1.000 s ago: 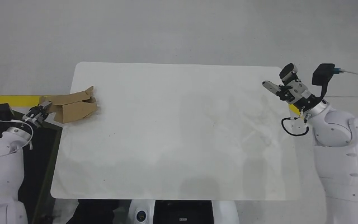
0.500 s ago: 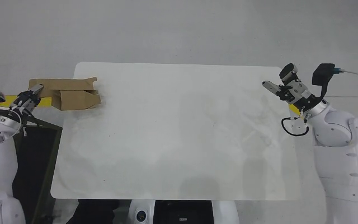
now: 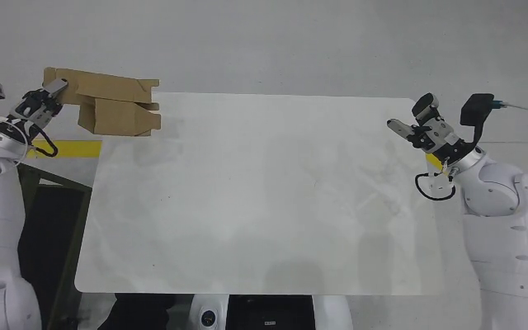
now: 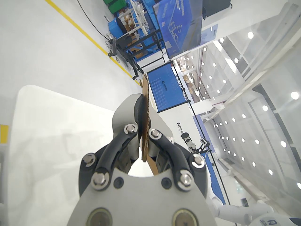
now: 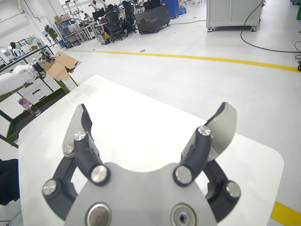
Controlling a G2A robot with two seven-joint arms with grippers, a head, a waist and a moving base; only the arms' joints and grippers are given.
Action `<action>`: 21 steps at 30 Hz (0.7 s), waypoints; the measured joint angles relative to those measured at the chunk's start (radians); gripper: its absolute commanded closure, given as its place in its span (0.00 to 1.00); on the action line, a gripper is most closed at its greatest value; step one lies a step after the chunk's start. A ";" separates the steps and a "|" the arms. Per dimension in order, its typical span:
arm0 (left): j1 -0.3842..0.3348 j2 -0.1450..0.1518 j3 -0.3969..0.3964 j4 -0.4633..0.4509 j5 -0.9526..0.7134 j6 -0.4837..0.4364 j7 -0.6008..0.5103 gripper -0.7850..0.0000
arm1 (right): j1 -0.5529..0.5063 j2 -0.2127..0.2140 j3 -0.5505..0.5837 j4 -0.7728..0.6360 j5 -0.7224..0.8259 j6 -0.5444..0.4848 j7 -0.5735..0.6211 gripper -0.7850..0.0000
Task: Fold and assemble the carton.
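Observation:
A brown cardboard carton (image 3: 107, 101), partly unfolded with loose flaps, hangs in the air beyond the table's far left corner. My left gripper (image 3: 51, 89) is shut on one of its edges. In the left wrist view the cardboard sheet (image 4: 145, 109) runs edge-on between the closed fingers of that gripper (image 4: 143, 104). The right wrist view shows the carton (image 5: 61, 68) far off past the table, held by the left arm. My right gripper (image 3: 410, 120) hovers open over the table's far right corner, with nothing between its fingers (image 5: 82, 116).
The white table (image 3: 256, 198) has rounded corners and a bare top. A dark cart (image 3: 45, 239) stands beside its left edge. A yellow floor line (image 3: 70, 148) runs under the left arm.
The left arm, already holding the carton in the air at the table's left edge, has carried it further up and toward the far left corner. The right arm has stayed still.

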 measured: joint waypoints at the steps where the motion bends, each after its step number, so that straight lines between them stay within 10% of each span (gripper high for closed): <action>1: -0.012 -0.002 0.012 -0.007 0.000 0.001 -0.004 1.00 | 0.000 0.000 0.000 0.000 0.000 0.000 0.000 0.00; 21: -0.177 -0.104 0.382 -0.097 -0.107 -0.007 -0.207 1.00 | 0.000 0.000 0.000 0.000 0.000 0.000 0.000 0.00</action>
